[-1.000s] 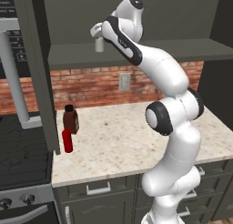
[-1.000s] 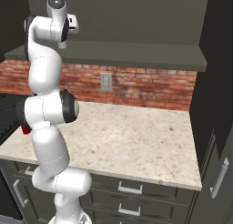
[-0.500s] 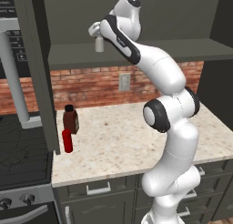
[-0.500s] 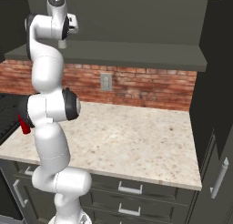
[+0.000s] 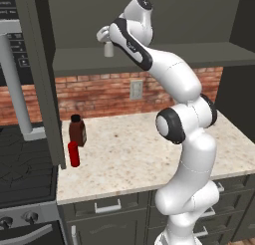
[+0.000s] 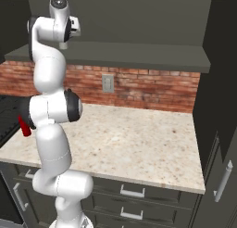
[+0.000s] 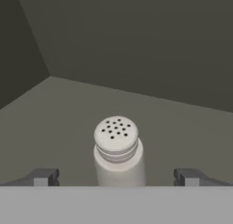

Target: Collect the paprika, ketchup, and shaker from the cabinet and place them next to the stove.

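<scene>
Pale grey-white, the small cylindrical shaker (image 7: 119, 152) with its perforated rounded cap stands upright on the inner shelf of the dark grey-green upper cabinet (image 5: 164, 57), and in my hand view it sits between the two dark finger tips with clear space on either side. I read my two-finger gripper (image 7: 117, 176) as spread fully wide and gripping nothing. Down on the speckled stone counter (image 5: 134, 159), the squat dark reddish-brown paprika bottle (image 5: 77, 131) and the slim bright red ketchup bottle (image 5: 73, 154) stand close together near the black stove (image 5: 25, 172).
</scene>
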Controlling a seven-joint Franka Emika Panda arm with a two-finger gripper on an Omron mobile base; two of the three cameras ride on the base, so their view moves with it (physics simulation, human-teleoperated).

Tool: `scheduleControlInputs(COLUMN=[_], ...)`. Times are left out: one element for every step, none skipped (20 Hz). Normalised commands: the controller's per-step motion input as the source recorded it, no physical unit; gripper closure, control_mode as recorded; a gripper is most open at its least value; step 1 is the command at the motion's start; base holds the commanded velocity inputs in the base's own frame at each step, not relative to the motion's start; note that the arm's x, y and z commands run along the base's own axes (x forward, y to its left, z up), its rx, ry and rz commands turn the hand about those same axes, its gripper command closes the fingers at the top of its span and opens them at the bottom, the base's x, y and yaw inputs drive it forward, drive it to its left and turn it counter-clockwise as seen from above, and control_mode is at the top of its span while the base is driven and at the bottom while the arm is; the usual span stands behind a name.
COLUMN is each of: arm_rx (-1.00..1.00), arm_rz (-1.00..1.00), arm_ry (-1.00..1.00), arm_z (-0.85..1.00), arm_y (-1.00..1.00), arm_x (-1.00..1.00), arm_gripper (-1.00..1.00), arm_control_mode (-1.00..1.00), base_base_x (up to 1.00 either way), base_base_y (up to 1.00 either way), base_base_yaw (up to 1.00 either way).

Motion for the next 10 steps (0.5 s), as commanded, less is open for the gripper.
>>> scheduleControlInputs(arm_rx=[0.0, 0.0, 0.0, 0.0, 0.0, 0.0, 0.0, 0.0, 0.0, 0.0], arm_rz=[0.0, 0.0, 0.0, 0.0, 0.0, 0.0, 0.0, 0.0, 0.0, 0.0], arm_ry=[0.03, 0.03, 0.03, 0.03, 0.02, 0.02, 0.03, 0.04, 0.05, 0.05], arm_z=[-0.05, -0.04, -0.04, -0.01, 0.0, 0.0, -0.02, -0.06, -0.09, -0.09], arm_y=[0.0, 0.0, 0.0, 0.0, 0.0, 0.0, 0.0, 0.02, 0.04, 0.04], arm_x=[0.09, 0.1, 0.09, 0.09, 0.09, 0.1, 0.1, 0.1, 0.11, 0.11], arm_gripper=[-1.0, -1.0, -1.0, -1.0, -1.0, -1.0, -1.0, -1.0, -1.0, -1.0], arm_control_mode=[-1.0, -1.0, -1.0, -1.0, -1.0, -1.0, -1.0, -1.0, -1.0, -1.0], base_base_x=[0.0, 0.0, 0.0, 0.0, 0.0, 0.0, 0.0, 0.0, 0.0, 0.0], base_base_y=[0.0, 0.0, 0.0, 0.0, 0.0, 0.0, 0.0, 0.0, 0.0, 0.0], base_base_yaw=[0.0, 0.0, 0.0, 0.0, 0.0, 0.0, 0.0, 0.0, 0.0, 0.0])
